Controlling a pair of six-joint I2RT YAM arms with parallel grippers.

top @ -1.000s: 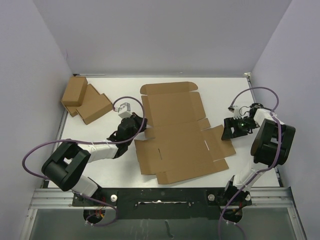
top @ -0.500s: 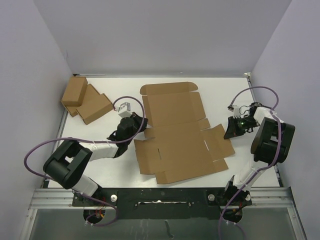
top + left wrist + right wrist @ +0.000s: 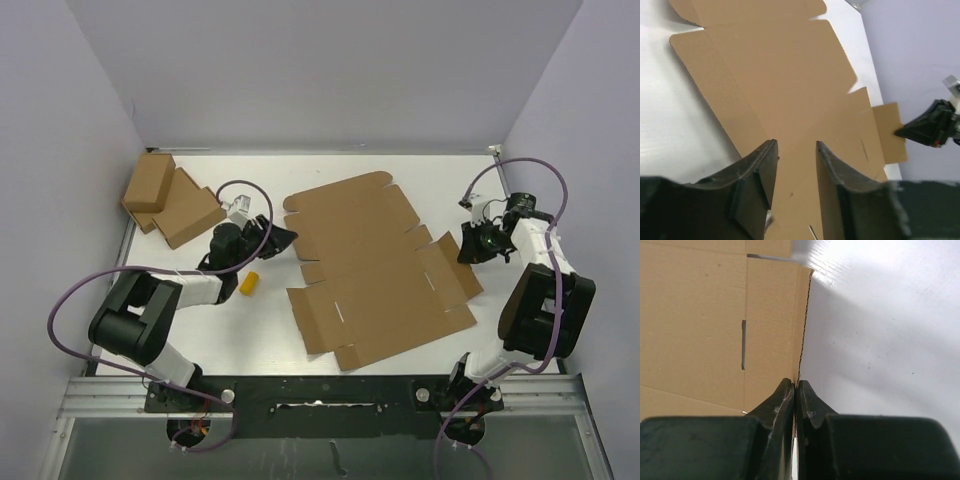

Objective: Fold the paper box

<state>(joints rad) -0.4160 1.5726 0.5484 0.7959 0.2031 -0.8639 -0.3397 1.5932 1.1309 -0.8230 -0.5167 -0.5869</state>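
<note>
The paper box (image 3: pixel 380 270) is a flat brown die-cut sheet with flaps and slits, lying askew in the middle of the table. My right gripper (image 3: pixel 468 247) is shut on the edge of the sheet's right flap; in the right wrist view the gripper (image 3: pixel 796 385) pinches the thin cardboard edge (image 3: pixel 802 330). My left gripper (image 3: pixel 286 238) stands open just off the sheet's left edge. In the left wrist view its fingers (image 3: pixel 765 170) are apart, with nothing between them and the sheet (image 3: pixel 780 75) spreading out beyond.
A small yellow cylinder (image 3: pixel 249 284) lies on the white table left of the sheet, under the left arm. Two smaller brown boxes (image 3: pixel 150 182) (image 3: pixel 190 213) sit at the back left corner. Lilac walls close in the back and both sides.
The right gripper closed on the right flap and drew the sheet rightward, turning it counterclockwise. The left gripper opened and let go of the left edge. The yellow cylinder came into view.
</note>
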